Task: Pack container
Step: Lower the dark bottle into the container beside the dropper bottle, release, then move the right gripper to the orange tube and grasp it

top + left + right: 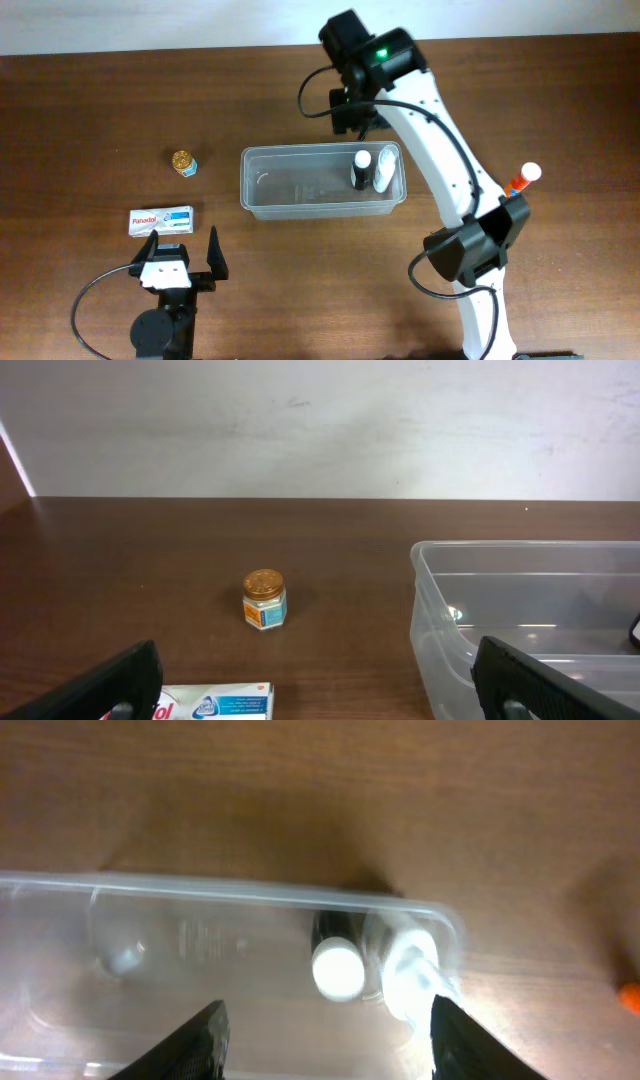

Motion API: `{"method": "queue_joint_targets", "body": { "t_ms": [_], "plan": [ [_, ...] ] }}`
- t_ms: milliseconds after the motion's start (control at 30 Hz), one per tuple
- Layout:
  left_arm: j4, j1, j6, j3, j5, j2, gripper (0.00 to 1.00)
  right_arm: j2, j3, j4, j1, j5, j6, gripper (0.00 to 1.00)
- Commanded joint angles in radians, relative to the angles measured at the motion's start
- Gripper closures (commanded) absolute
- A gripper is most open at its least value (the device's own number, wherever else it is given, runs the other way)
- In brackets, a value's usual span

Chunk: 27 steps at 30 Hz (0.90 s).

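The clear plastic container (300, 182) sits mid-table; it also shows in the left wrist view (440, 620) and the right wrist view (200, 910). Inside at its right end stand a dark bottle with a white cap (361, 168) (336, 965) and a white bottle (385, 168) (410, 970). My right gripper (352, 110) (325, 1045) is open and empty, above the container's far edge. My left gripper (182, 250) (320, 695) is open and empty at the near left, just short of a white and blue Panadol box (161, 221) (215, 703). A small jar with a gold lid (184, 161) (264, 598) stands left of the container.
An orange and white tube (522, 178) stands at the right by the right arm; an orange bit shows in the right wrist view (630, 997). A white wall runs behind the table (320, 420).
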Motion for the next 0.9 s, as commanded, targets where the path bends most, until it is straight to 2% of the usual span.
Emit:
{"method": "queue_joint_targets", "body": {
  "t_ms": [0, 33, 333, 633, 867],
  "plan": [
    [-0.008, 0.004, 0.015, -0.001, -0.003, -0.009, 0.01, -0.013, 0.149, -0.099, -0.024, 0.041, -0.016, 0.43],
    [-0.008, 0.004, 0.015, -0.001, -0.003, -0.009, 0.01, -0.018, 0.162, -0.099, -0.036, 0.018, -0.06, 0.43],
    [-0.007, 0.004, 0.015, -0.001, -0.003, -0.009, 0.01, -0.158, 0.093, -0.099, -0.2, -0.066, -0.097, 0.41],
    [-0.008, 0.004, 0.015, -0.001, -0.003, -0.009, 0.01, -0.36, -0.276, -0.099, -0.476, -0.063, -0.122, 0.36],
    [-0.008, 0.004, 0.015, -0.001, -0.003, -0.009, 0.01, -0.377, -0.453, -0.087, -0.612, -0.074, -0.203, 0.34]
  ]
}}
